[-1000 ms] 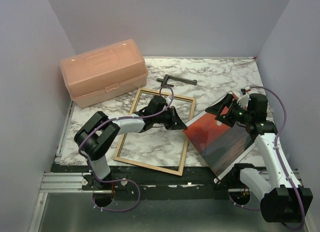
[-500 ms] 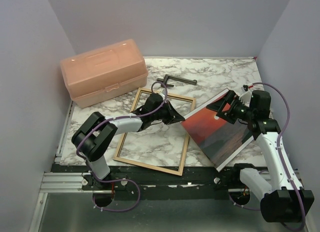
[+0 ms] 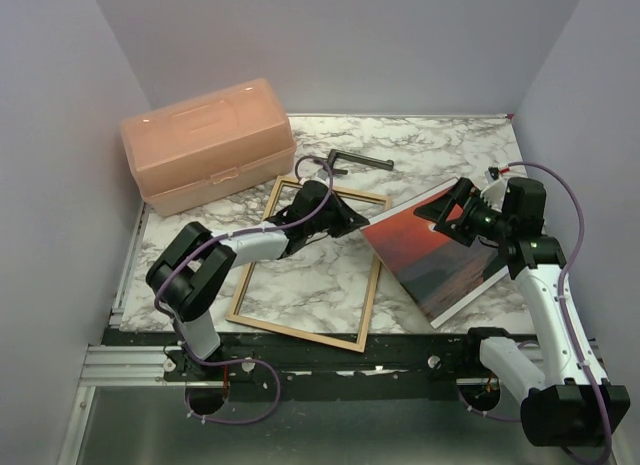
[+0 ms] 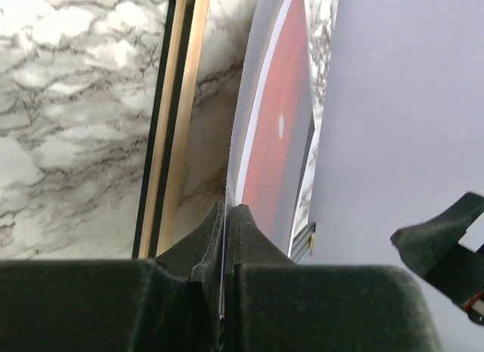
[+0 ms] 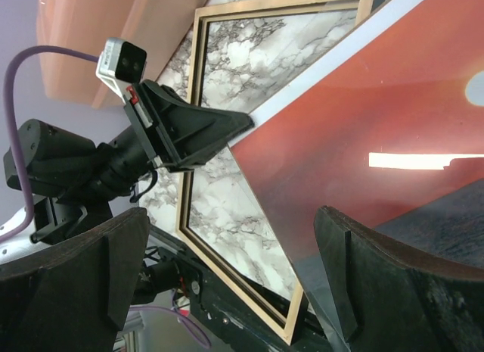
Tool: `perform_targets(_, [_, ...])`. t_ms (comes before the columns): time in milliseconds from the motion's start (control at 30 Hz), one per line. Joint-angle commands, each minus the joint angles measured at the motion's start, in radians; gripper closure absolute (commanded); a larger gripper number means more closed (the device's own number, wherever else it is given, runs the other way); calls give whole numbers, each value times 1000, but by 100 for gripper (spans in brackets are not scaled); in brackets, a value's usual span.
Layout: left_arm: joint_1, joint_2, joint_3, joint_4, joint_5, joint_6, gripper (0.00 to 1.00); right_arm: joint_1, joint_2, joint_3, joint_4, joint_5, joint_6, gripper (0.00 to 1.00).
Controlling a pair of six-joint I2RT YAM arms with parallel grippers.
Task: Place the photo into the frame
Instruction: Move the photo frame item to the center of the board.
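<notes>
The photo [image 3: 440, 257] is a large glossy rectangular print: red-orange sky, a small white sun, a darker band of sea and a thin white border, with a bright streak of glare across its sheen in the right wrist view. It sits to the right of the frame [image 3: 300, 331], tilted, with its left corner over the frame's right rail. That corner is pinched between the closed padded fingers of the left hand [image 4: 227, 212], whose camera sees the sheet almost edge-on. The right hand [image 3: 452, 215] is above the photo, its two dark fingers spread wide and gripping nothing. The frame lies flat on the counter [image 3: 440, 150], a thin tan wooden rectangle with a black inner lip, the grey-veined white marble showing through its opening. Beyond the frame's far left corner stands a translucent peach plastic toolbox [image 3: 207, 143] with rounded edges and a moulded lid handle. Just past the frame's far rail lies a dark T-shaped metal tool [image 3: 355, 162].
</notes>
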Motion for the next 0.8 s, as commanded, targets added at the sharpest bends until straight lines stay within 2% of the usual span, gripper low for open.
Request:
perform_targets(0, [-17, 36, 80, -78, -153, 11, 100, 0, -20, 28, -32, 0, -12, 0])
perform_targets(333, [-84, 175, 240, -122, -107, 9, 100, 0, -30, 18, -56, 16, -31, 0])
perform_targets(767, [-199, 236, 272, -190, -95, 32, 100, 0, -38, -17, -56, 25, -32, 0])
